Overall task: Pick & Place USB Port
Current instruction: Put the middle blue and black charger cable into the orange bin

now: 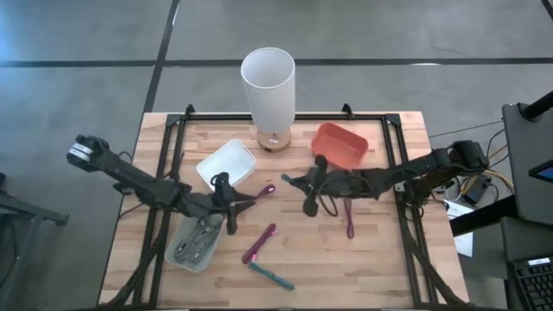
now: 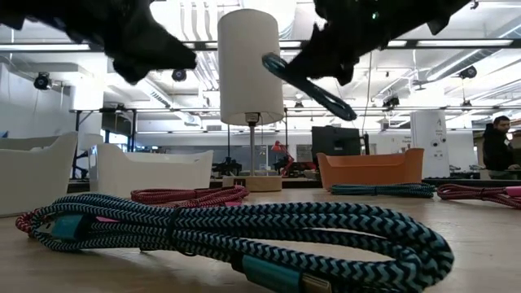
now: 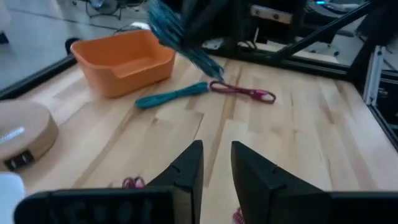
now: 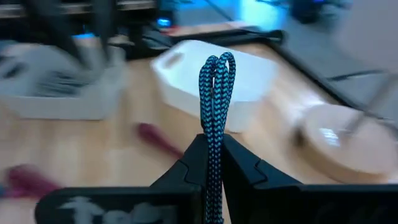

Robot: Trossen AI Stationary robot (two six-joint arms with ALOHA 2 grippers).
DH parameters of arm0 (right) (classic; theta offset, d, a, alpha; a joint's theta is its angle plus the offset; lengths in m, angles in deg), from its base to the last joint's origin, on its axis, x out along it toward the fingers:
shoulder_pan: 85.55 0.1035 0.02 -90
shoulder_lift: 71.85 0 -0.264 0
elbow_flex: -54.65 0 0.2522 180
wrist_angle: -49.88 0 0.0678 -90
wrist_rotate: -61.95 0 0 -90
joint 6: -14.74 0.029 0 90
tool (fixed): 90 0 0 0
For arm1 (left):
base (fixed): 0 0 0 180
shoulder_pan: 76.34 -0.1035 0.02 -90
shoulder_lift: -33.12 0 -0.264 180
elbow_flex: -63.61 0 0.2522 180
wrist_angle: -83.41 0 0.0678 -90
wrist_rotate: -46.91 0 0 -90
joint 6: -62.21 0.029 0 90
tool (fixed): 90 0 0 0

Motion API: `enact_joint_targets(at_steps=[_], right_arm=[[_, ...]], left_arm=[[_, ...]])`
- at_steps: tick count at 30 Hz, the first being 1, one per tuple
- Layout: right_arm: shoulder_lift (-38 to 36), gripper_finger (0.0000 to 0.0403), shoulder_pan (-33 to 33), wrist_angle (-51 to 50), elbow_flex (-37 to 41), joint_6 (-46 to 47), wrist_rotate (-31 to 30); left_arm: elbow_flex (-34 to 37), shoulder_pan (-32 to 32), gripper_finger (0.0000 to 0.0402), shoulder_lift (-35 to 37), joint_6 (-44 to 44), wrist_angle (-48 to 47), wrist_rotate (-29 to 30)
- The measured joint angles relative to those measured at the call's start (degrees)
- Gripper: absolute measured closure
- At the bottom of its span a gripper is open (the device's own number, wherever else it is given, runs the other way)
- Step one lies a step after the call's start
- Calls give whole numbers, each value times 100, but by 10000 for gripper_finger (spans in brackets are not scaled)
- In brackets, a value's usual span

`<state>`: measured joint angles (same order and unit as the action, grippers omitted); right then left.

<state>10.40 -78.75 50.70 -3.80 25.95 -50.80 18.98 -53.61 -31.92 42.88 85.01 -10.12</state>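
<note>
Right gripper (image 1: 311, 206): above the tabletop's (image 1: 380, 259) middle, just to 3 o'clock of centre in the high view; its fingers (image 4: 239, 167) are closed tight on a folded teal cable (image 4: 214, 106), the looped end standing out past the tips.
Teal cable (image 3: 177, 34): held clear of the tabletop, hanging at a slant in the low view (image 2: 313, 81); the left wrist view shows it in the air before the orange bin.
Left gripper (image 1: 226, 207): above the tabletop toward 9 o'clock of centre, beside the clear tray (image 1: 194, 244); its fingers (image 3: 186, 171) are parted by a narrow gap and hold nothing.
Orange bin (image 1: 340, 143): at about 1 o'clock, just beside the lamp (image 1: 269, 86).
Lamp: at 12 o'clock, white cylinder shade on a round wooden base.
White bin (image 1: 225, 165): at about 11 o'clock, between the lamp and the left gripper.
Clear tray: at 8 o'clock, with small metal tools inside; what kind I cannot tell.
Magenta cable (image 1: 259, 243): lying at 6 o'clock, slanted.
Second teal cable (image 1: 271, 276): flat at 6 o'clock, nearest the front edge, just beyond the magenta one's lower end.
Red cable (image 1: 350, 218): on the tabletop at 3 o'clock, just under the right arm.
Small magenta cable (image 1: 265, 190): near centre, between the two grippers.
Person (image 2: 496, 146): in the room beyond, far right of the low view.
</note>
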Motion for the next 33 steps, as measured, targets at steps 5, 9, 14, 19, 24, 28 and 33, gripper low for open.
enact_joint_targets(at_steps=[5, 9, 14, 19, 24, 28, 33], right_arm=[[-34, 380, -477, -627, 0, -191, -469], [-43, 380, -1025, -1175, 0, -204, -493], [-45, 380, -1654, -1715, 0, -348, -730], [-45, 380, -2139, -2108, 0, -464, -746], [-45, 380, -2583, -2413, 0, -672, -744], [-45, 380, -2891, -2566, 1, -693, -744], [-49, 369, -3201, -2810, 4, -581, -467]], left_arm=[[221, -51, 323, 0, -392, 61, -5], [234, -51, 323, 2, -457, 74, -6], [234, -51, 323, 2, -453, 73, -8], [234, -53, 323, 2, -453, 71, -8], [234, -53, 323, 2, -457, 71, -8], [234, -53, 323, 2, -457, 71, -11], [234, -53, 323, 2, -462, 70, -11]])
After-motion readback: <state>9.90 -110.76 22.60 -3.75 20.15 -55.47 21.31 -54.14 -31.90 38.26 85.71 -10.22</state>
